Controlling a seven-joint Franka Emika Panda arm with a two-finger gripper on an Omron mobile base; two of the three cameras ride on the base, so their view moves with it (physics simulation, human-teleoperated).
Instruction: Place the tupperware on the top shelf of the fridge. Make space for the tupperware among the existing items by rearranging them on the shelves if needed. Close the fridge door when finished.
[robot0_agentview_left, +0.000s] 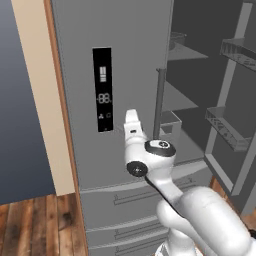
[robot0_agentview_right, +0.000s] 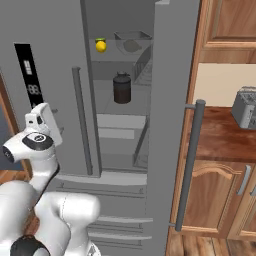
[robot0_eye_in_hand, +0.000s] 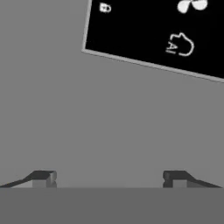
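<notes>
Silver toaster (robot0_agentview_right: 245, 108) — on wooden counter (robot0_agentview_right: 220, 135)

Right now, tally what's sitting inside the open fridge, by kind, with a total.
Lemon: 1
Dark brown jar with black lid: 1
Grey translucent tupperware tub: 1
Total: 3

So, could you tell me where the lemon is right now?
In the right base view, the lemon sits at the top shelf's left end, above the dark jar.
</notes>
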